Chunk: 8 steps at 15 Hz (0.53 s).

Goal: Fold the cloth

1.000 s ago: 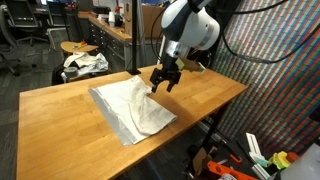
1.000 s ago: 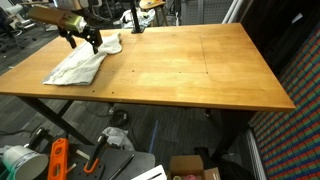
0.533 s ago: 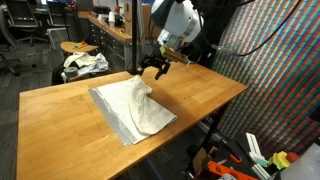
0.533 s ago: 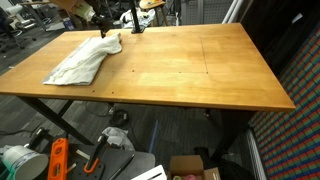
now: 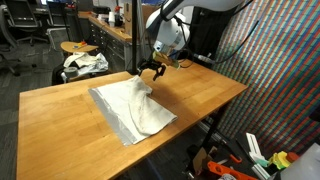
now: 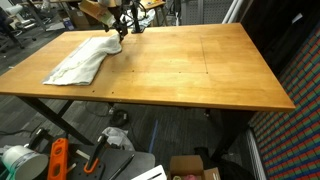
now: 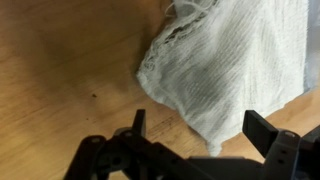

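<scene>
The pincer (image 5: 152, 68) hangs with its jaws wide and empty, close over the top corner of the cloth (image 5: 133, 108), near the upper centre of an exterior view. From that corner the cloth spreads downward over the worktop (image 5: 55, 110), its long axis slanting toward the lower middle of the frame. In the wrist view the cloth (image 7: 230, 70) fills the upper right, its bunched corner pointing left, and its near edge reaches down between the fingertips (image 7: 138, 125). That corner looks the nearest hold. A fold would likely carry it along the long axis.
</scene>
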Each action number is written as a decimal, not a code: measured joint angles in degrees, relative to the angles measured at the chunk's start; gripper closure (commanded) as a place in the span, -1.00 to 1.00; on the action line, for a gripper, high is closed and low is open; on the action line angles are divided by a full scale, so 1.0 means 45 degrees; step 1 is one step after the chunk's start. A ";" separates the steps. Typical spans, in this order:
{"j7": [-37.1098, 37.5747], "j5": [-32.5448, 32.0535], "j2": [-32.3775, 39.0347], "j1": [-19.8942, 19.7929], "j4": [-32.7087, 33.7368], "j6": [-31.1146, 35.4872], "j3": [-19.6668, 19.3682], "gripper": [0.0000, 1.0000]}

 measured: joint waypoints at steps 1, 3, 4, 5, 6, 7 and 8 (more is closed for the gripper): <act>0.0063 -0.0105 0.0341 -0.0136 0.0301 -0.0035 -0.0002 -1.00; 0.0120 -0.0231 0.0935 -0.0375 0.0803 -0.0164 -0.0002 -1.00; 0.0139 -0.0288 0.1193 -0.0472 0.1017 -0.0296 -0.0002 -1.00; 0.0144 -0.0326 0.1428 -0.0553 0.1206 -0.0470 0.0003 -1.00; 0.0143 -0.0334 0.1628 -0.0627 0.1373 -0.0657 0.0021 -0.90; 0.0143 -0.0334 0.1789 -0.0693 0.1505 -0.0852 0.0055 -0.47; 0.0143 -0.0334 0.1911 -0.0740 0.1617 -0.1041 0.0090 -0.41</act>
